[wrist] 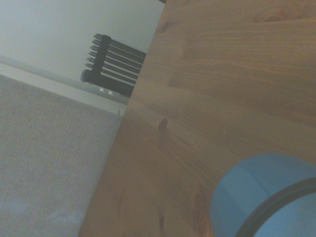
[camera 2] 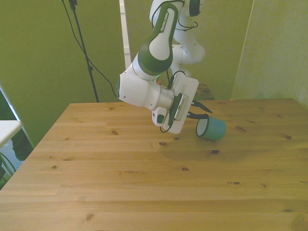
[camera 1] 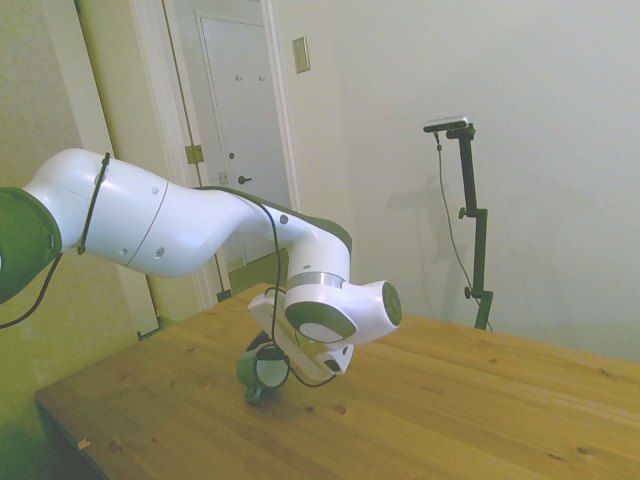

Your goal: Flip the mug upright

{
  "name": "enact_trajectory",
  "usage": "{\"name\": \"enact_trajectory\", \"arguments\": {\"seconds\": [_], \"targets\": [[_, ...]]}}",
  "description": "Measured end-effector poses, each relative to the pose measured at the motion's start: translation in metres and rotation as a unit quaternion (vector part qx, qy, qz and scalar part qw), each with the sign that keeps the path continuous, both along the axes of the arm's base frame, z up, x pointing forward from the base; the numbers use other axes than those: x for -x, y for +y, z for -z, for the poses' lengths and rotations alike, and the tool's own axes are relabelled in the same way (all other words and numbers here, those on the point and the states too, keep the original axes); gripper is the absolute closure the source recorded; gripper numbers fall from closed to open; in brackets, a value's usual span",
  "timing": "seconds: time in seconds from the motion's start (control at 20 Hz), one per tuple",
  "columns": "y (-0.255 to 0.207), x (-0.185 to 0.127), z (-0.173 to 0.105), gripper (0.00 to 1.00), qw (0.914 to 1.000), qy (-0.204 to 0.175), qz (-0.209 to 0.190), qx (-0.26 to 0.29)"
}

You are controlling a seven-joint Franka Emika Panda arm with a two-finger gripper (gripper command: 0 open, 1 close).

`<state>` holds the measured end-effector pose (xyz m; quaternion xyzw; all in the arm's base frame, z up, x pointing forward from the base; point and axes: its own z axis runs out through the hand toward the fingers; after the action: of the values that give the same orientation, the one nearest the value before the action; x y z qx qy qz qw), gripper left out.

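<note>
- On its side at centre-right of the front view, the mug [camera 2: 211, 128] was held by its rim just above the table [camera 2: 144, 183]
- Gripper [camera 2: 201, 111] reached its rim from the left, mouth facing it; finger spacing could not be told

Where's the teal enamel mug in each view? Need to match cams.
Side view: small teal enamel mug is on its side just below the white wrist, mostly in plain view.
Front view: right of centre, on its side, beside the jaws.
Wrist view: mug close up, blurred, at a corner.
Shared landmark: the wooden table under it.
</note>
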<state>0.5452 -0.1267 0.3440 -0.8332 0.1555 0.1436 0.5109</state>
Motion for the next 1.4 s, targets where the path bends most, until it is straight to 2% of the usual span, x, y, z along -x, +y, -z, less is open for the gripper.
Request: {"name": "enact_trajectory", "arguments": {"seconds": [0.45, 0.55, 0.75, 0.9, 1.05, 1.2, 1.4], "targets": [[-0.01, 0.005, -0.005, 1.0, 1.0, -0.007, 0.004, 0.004], [-0.013, 0.009, -0.016, 1.0, 0.9997, -0.017, 0.007, 0.014], [-0.015, 0.017, -0.059, 1.0, 0.9945, -0.054, 0.027, 0.085], [-0.003, 0.021, -0.092, 1.0, 0.9834, -0.078, 0.053, 0.155], [0.012, 0.022, -0.111, 1.0, 0.9677, -0.089, 0.086, 0.22], [0.021, 0.02, -0.114, 1.0, 0.9486, -0.082, 0.115, 0.283], [0.028, 0.018, -0.108, 1.0, 0.9257, -0.055, 0.132, 0.35]]}}
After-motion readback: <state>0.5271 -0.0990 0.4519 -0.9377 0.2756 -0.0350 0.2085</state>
